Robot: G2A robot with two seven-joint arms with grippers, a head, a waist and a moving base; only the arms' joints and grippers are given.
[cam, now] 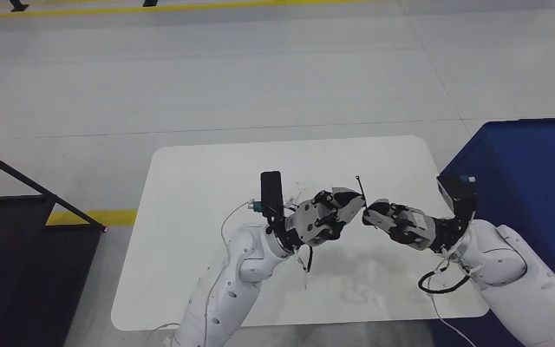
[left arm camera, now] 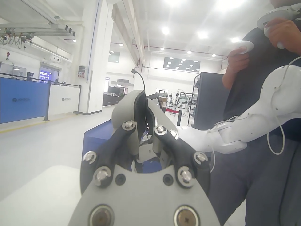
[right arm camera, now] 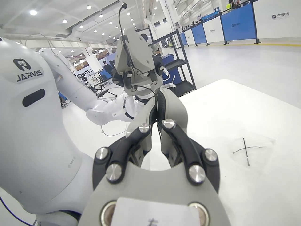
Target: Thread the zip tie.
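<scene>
White table point(cam: 191, 260) under both arms, rounded corners. Blue box-shaped unit point(cam: 512, 173) sits against its right edge, next to my right arm.

Both arms are raised above the near-middle of the table, wrists turned in, so the grippers face each other tip to tip and nearly touch.

Left gripper point(cam: 357, 205): fingers closed on the zip tie point(cam: 359, 189). From the left wrist cam, the pads are pressed together with the black strap coming out beyond the tips. It curves upward and ends in the small square head.

Right gripper point(cam: 368, 214): fingers also closed. On the right wrist cam I see a thin black strand pinched between the pads. It runs out past the tips and bends in a small loop toward the left gripper. It looks like the tail of the same tie, but I can't tell if it has entered the head.

The tie is in the air between the two grippers, head uppermost, off the table.

Smallest: two spare ties point(right arm camera: 245, 148) lie crossed on the table, well apart from the grippers on the right arm's side.
</scene>
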